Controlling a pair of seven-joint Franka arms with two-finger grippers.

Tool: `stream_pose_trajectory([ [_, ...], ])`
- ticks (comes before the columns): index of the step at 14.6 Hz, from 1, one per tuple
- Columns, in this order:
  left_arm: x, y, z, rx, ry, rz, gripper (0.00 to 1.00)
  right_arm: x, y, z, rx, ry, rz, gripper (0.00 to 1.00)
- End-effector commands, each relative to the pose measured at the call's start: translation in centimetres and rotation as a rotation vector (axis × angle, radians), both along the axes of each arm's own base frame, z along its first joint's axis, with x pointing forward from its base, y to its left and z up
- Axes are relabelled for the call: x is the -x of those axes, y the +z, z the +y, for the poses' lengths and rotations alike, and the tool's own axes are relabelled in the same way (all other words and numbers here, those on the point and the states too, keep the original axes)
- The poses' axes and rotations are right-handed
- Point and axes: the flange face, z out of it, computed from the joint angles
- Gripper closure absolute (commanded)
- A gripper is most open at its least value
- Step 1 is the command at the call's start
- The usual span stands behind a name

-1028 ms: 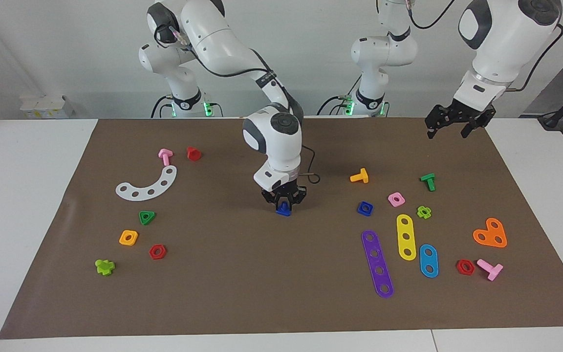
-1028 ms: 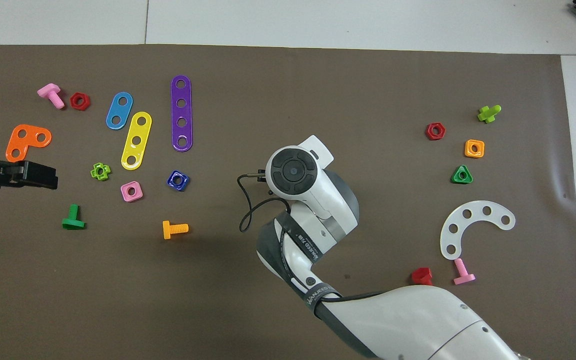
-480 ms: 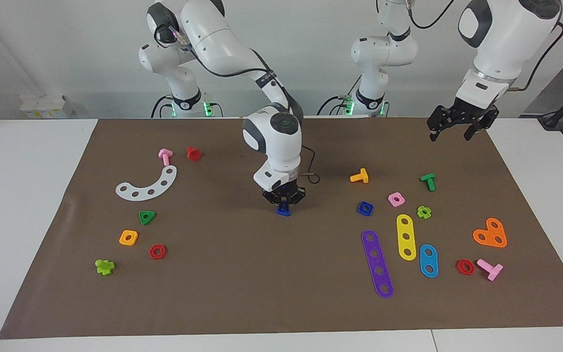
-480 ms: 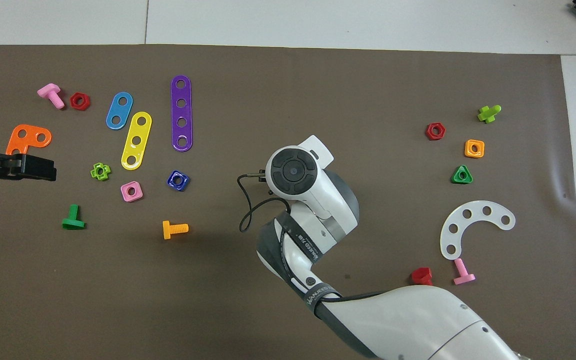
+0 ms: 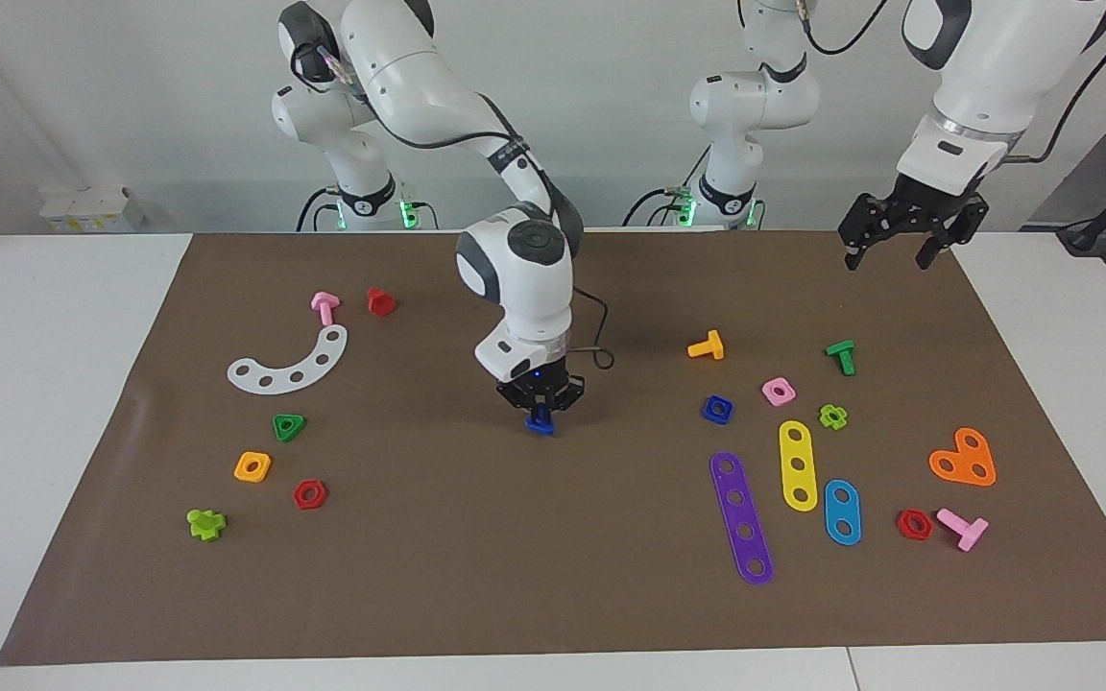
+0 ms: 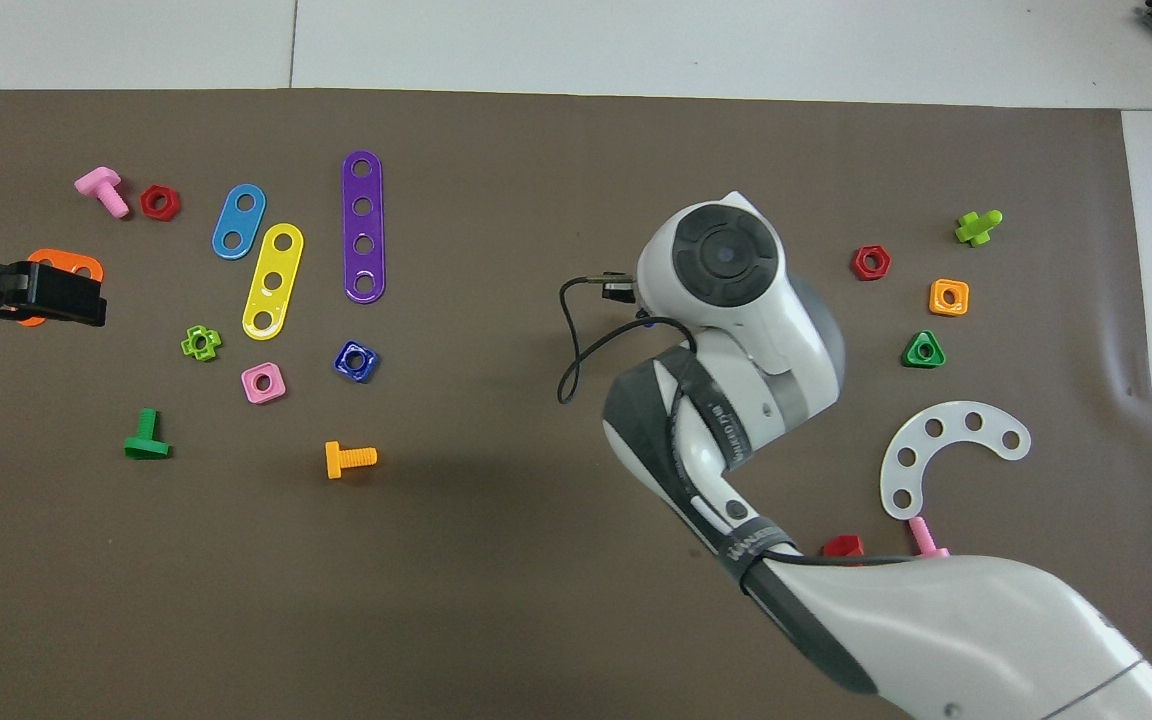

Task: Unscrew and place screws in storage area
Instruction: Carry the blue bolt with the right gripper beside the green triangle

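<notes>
On right arm's band (image 6: 726, 432) — "WANJEED", barely readable.

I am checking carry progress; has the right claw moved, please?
Yes: the right claw, shut on the dark-blue bolt, has shifted away from the blue square nut.

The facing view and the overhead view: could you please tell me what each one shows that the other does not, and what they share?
Only the facing view shows the right gripper shut on the dark-blue bolt, over the middle of the brown mat, and both arms' bases. Both views show the whole pink bolt beside the red nut; in the overhead view the right arm's wrist hides the bolt it holds. Both show the left gripper, open and waiting, the dark-blue square nut and the purple strip.
</notes>
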Motion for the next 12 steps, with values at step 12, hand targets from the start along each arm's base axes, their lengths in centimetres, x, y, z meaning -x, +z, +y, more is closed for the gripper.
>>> stream_pose_trajectory([
  [12, 1.6, -2.4, 0.4, -0.033, 0.007, 0.057, 0.00, 2.1, -6.3, -22.5, -0.060, 0.067, 0.074, 1.00],
])
